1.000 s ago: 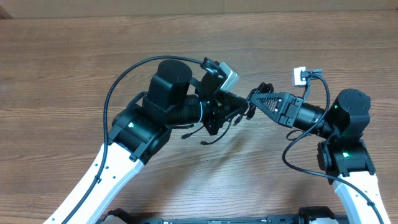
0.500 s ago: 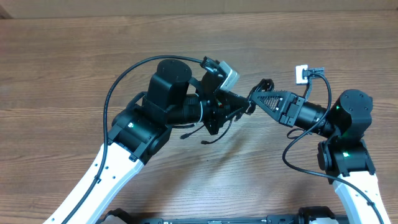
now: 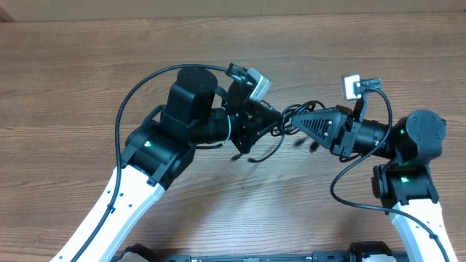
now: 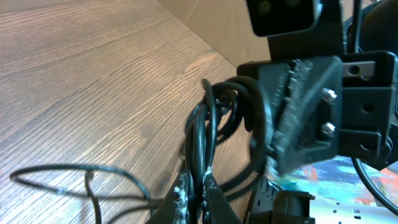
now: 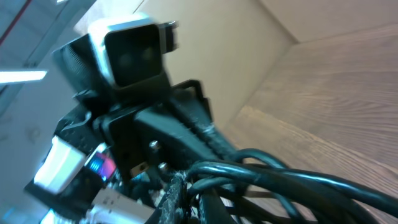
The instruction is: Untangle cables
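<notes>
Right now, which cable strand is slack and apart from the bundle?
The thin strand at the left wrist view's lower left; the other cables loop tightly together.

Table (image 3: 65,65): brown wood grain, matt, fine streaks.
Cables (image 4: 211,124): black sheath, smooth, slight gloss.
Right gripper (image 3: 295,124): black plastic, matt, rough layered texture.
Screws (image 4: 328,94): shiny metal.
Arm shell (image 3: 124,200): white plastic, smooth, semi-gloss.
Camera (image 3: 256,84): silver-grey casing.
</notes>
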